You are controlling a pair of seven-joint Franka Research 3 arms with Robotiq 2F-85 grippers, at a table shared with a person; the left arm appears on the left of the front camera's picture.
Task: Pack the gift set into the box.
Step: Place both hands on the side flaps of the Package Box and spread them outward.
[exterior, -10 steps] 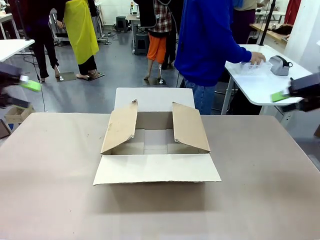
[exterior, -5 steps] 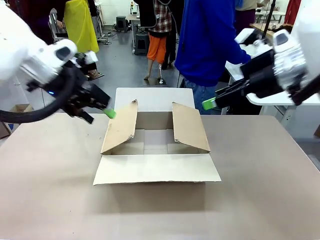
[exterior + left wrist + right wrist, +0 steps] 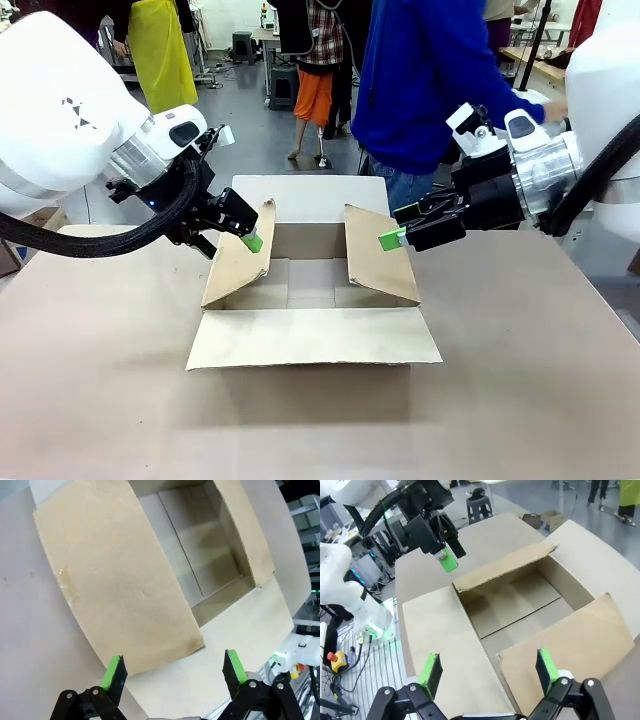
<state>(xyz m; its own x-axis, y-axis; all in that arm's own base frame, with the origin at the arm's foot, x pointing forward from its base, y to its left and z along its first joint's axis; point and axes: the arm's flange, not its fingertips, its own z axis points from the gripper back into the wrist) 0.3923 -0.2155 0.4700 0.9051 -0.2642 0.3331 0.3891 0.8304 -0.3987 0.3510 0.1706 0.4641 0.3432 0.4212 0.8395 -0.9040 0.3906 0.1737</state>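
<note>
The box (image 3: pixel 310 338) sits open in the middle of the brown table, its front flap flat and its two side flaps leaning inward. Its inside (image 3: pixel 517 602) holds nothing. My left gripper (image 3: pixel 249 239) hovers open by the top of the left side flap (image 3: pixel 120 585), which lies just beyond its green fingertips (image 3: pixel 114 672). My right gripper (image 3: pixel 391 239) is open at the right side flap (image 3: pixel 575 640). In the right wrist view the left gripper (image 3: pixel 447 560) hangs across the box. The gift set is out of view.
A person in a blue top (image 3: pixel 420 90) stands at the table's far edge, turned toward a white side table (image 3: pixel 520 185) at the back right. Other people move farther off. Bare tabletop (image 3: pixel 520 380) surrounds the box.
Both arms have swung in from the picture's edges toward the box, and each open gripper now sits at a side flap. The box has not moved.
</note>
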